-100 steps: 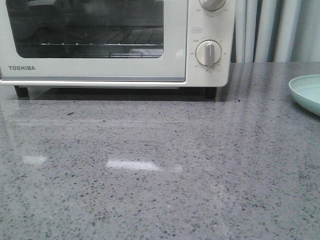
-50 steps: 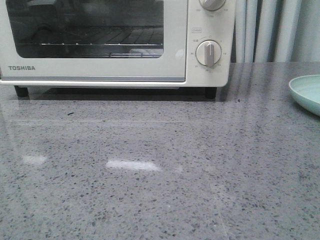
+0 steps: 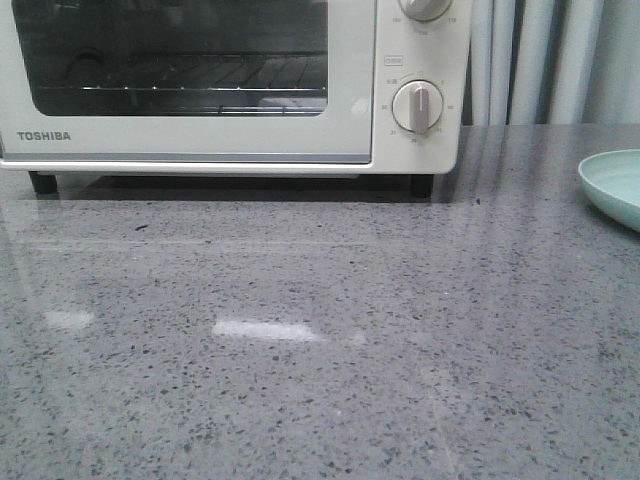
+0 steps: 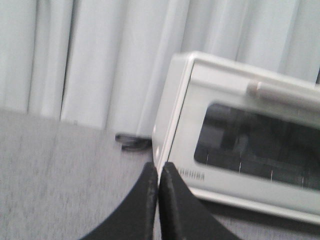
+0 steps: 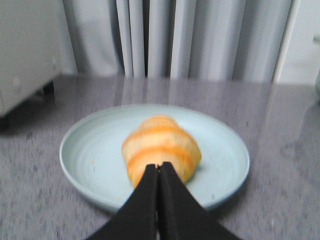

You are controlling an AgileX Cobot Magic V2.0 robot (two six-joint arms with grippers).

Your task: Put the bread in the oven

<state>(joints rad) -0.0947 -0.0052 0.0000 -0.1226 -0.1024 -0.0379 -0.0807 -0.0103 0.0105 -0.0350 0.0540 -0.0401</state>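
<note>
The cream-white TOSHIBA oven [image 3: 230, 140] stands at the back left of the grey table, its glass door closed; the wire rack shows through the window. It also shows in the left wrist view [image 4: 240, 145]. My left gripper [image 4: 158, 167] is shut and empty, near the oven's left front corner. The bread [image 5: 160, 147], golden-orange with cream stripes, lies on a pale green plate [image 5: 90, 150]. My right gripper [image 5: 159, 167] is shut and empty, pointing at the bread's near end. Neither gripper shows in the front view.
The plate's edge [image 3: 612, 185] shows at the right edge of the front view. Pale curtains [image 3: 540, 60] hang behind the table. A dark cable [image 4: 131, 142] lies beside the oven's left side. The oven's side [image 5: 25, 50] stands left of the plate.
</note>
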